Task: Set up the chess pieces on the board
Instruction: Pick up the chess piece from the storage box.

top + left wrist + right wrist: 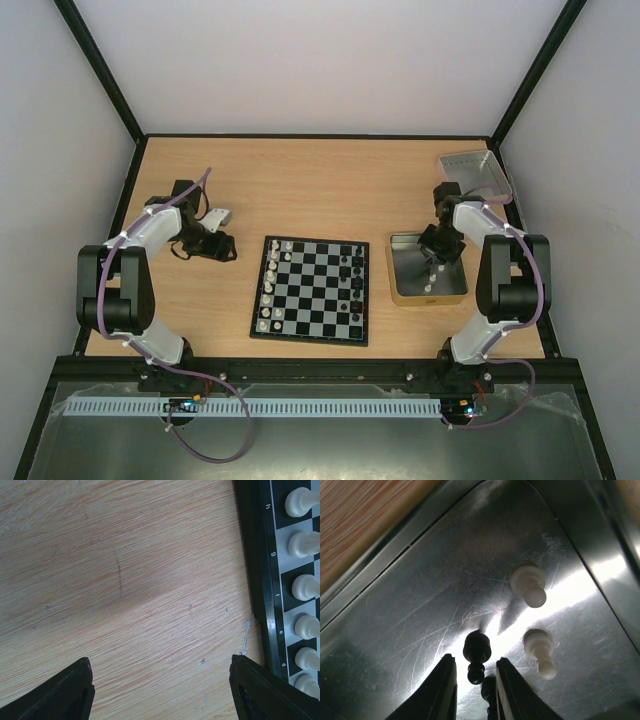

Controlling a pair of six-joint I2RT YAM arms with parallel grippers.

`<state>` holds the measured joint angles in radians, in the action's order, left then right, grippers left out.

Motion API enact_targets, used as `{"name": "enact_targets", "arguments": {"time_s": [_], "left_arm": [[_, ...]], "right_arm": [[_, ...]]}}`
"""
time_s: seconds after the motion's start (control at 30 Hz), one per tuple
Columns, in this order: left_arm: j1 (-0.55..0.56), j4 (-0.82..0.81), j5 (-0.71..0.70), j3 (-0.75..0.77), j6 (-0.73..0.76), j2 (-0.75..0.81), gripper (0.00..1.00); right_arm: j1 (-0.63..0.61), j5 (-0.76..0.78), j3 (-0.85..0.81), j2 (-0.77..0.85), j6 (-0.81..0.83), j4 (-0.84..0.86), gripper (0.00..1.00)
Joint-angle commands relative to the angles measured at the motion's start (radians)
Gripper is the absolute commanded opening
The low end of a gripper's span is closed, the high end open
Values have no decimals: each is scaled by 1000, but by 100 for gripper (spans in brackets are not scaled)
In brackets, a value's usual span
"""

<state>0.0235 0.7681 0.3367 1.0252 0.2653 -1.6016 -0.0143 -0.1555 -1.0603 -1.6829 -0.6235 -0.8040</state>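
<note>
The wooden table (300, 180) is pale and finely grained. At its middle lies the flat, glossy checkered board (312, 290), with white chessmen (268, 290) down its left edge and black chessmen (355, 285) toward its right. Just right of it sits a scratched, shiny metal tin (428, 299) (tan-rimmed, rounded corners). The left gripper (160, 680) hovers over bare wood left of the board, fingers spread wide, holding nothing. The right gripper (475, 662), low in the tin, has its fingers narrowly apart around a knobbed black piece (476, 655), with slim gaps on either side. Two white pieces (529, 585) lie to its right.
</note>
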Motion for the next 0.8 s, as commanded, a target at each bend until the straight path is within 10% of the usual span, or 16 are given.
{"name": "enact_targets", "arguments": {"time_s": [0.0,0.77], "left_arm": [[4,10,8,-11,3,-4,74],[4,5,10,-12,2,-8,74]], "right_arm": [[12,20,-13,-24,15,8,19],[-50,71,3,64,22,-34,2]]}}
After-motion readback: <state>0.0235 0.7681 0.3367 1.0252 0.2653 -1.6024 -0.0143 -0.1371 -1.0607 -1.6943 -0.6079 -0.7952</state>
